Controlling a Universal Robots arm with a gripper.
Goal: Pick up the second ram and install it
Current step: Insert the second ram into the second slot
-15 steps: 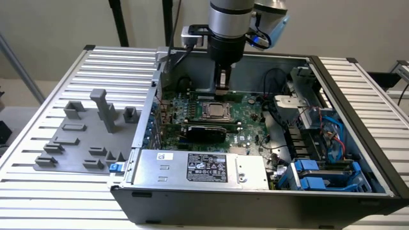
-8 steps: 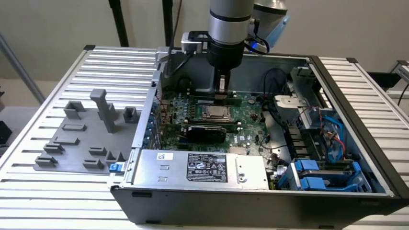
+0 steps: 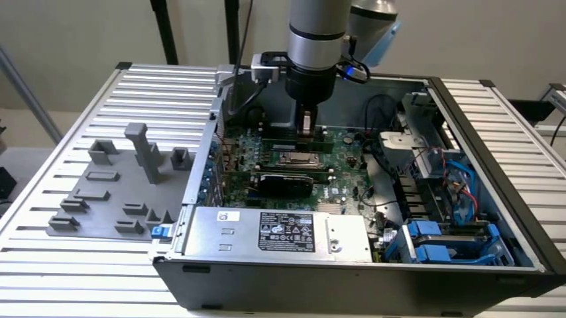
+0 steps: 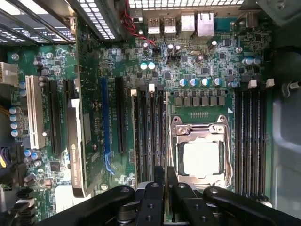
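Note:
The second ram [image 3: 324, 141] is a thin green stick standing on edge over the motherboard's black memory slots [image 4: 151, 136], beside the CPU socket [image 4: 201, 157]. My gripper [image 3: 305, 126] comes straight down from above inside the open computer case [image 3: 354, 278] and is shut on the stick's top edge near its middle. In the wrist view my gripper [image 4: 165, 188] has its black fingers [image 4: 153, 202] nearly together, in line with the slot nearest the socket. Whether the stick is seated in that slot is hidden.
A black expansion card [image 3: 283, 180] stands in the board in front of the socket. The power supply [image 3: 274, 232] fills the case's near side, with blue drive bays [image 3: 442, 242] and cables at the exterior view's right. A grey holder block plate [image 3: 111, 199] lies outside at the exterior view's left.

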